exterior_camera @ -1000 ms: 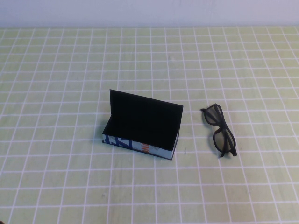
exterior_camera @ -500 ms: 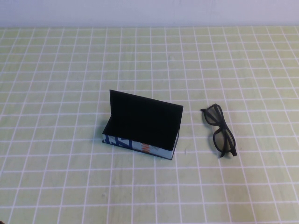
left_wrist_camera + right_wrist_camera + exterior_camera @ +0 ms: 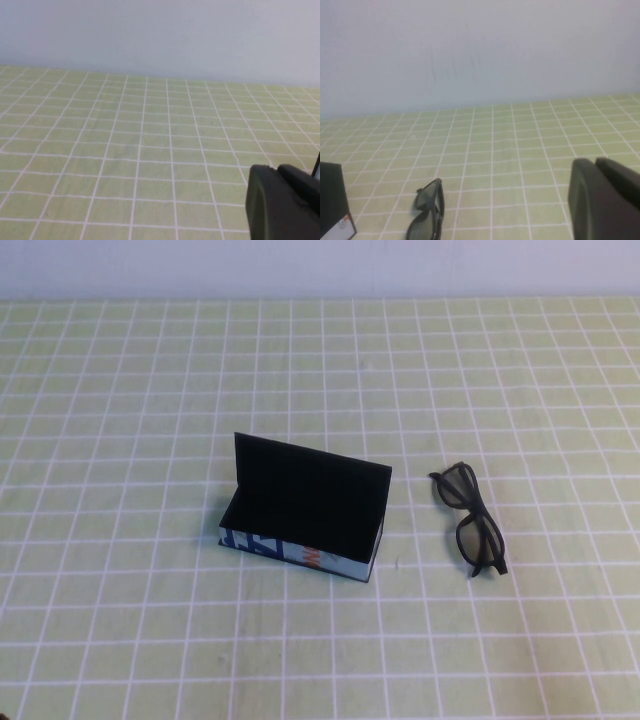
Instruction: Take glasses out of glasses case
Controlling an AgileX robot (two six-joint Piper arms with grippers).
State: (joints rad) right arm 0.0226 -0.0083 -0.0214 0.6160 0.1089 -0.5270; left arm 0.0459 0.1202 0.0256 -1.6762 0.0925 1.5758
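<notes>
Glasses case (image 3: 303,520) on desk (image 3: 120,390) centre, lid upright, black interior exposed. Glasses (image 3: 471,518) flat on desk right of case, apart from it, arms folded. Left gripper (image 3: 282,202) above bare checked cloth; jaws closed. Right gripper (image 3: 605,197) raised near glasses; jaws closed.

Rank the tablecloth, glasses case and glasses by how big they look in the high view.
1. tablecloth
2. glasses case
3. glasses

Neither the left gripper nor the right gripper appears in that view.
</notes>
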